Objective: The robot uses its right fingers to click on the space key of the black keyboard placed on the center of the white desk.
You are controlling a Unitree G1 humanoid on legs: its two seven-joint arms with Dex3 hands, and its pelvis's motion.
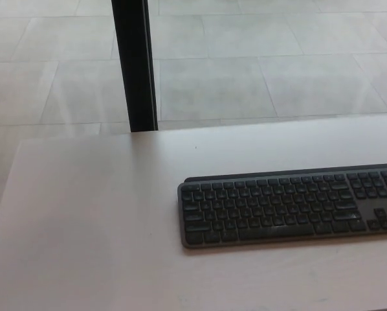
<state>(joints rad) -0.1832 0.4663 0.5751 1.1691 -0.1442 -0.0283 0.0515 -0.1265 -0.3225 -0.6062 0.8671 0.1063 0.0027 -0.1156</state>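
The white desk (83,246) lies nearest, bare along its left half. Right of that bare stretch sits the black keyboard (290,206), running off the right edge of the view. Its space key (271,234) is in the front row, left of the arrow cluster. Neither hand shows, so I cannot tell how the fingers are set. The right hand should probably come in from beyond the keyboard's right end, one fingertip lowered squarely onto the long key.

1 head view, looking down

It faces forward and down over the counter (83,214), near the keyboard (290,204), with tiled floor (245,65) beyond.
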